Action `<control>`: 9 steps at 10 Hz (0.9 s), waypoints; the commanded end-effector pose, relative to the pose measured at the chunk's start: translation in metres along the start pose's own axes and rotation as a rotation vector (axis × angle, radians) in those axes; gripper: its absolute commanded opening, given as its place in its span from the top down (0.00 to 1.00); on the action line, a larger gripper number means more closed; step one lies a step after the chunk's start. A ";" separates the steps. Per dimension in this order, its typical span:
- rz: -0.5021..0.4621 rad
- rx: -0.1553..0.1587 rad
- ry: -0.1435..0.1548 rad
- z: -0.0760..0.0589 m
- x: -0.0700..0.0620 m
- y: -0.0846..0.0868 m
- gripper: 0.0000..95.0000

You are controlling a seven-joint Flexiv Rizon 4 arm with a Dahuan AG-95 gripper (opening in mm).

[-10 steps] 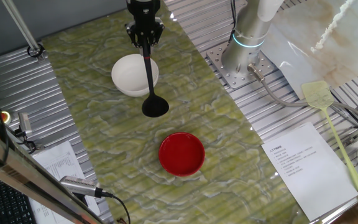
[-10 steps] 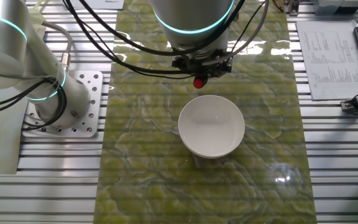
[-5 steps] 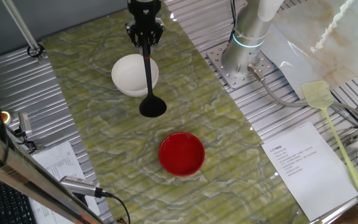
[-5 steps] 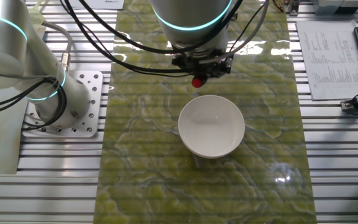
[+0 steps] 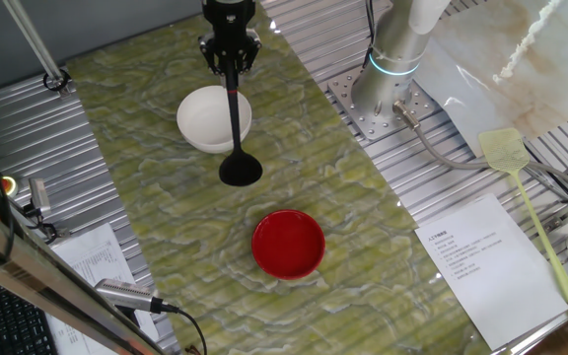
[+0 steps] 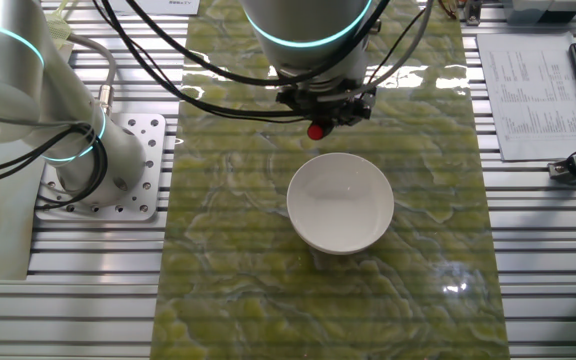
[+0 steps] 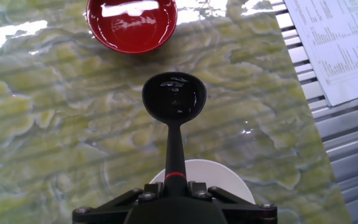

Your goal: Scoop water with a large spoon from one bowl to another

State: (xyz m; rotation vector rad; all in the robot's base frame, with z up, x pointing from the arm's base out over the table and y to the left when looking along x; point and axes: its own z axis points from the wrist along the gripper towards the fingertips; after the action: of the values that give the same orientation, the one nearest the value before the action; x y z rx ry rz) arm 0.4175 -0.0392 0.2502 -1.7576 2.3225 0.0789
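Red bowl (image 6: 316, 131) clear of pincer (image 6: 324, 100); white bowl (image 7: 199, 179) partly covered by pincer housing, pincer fingertips in sight.

1. Pale grey, glossy tubular arm segments (image 6: 28, 100) carry thin glowing cyan rings at the joints.
2. A square perforated metal base plate (image 6: 118, 170) anchors the arm.
3. Black cables (image 6: 198, 85) loop around the wrist.
4. The black two-finger gripper (image 5: 230, 54) shows small silver screws.

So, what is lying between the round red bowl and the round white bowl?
The black ladle's scoop, held by the gripper, hangs between the red bowl and the white bowl, with only bare green mat below. The hand view shows this best.
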 end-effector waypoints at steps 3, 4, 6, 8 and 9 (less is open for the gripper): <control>-0.010 0.003 -0.002 -0.006 0.010 -0.003 1.00; -0.013 0.003 -0.004 -0.008 0.012 -0.004 1.00; -0.021 0.002 -0.004 -0.013 0.020 -0.006 1.00; -0.034 0.000 -0.011 -0.017 0.030 -0.009 1.00; -0.037 0.000 -0.012 -0.018 0.033 -0.010 1.00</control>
State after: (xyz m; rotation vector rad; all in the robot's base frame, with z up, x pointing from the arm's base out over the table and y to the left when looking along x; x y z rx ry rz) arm 0.4143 -0.0797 0.2631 -1.7964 2.2762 0.0836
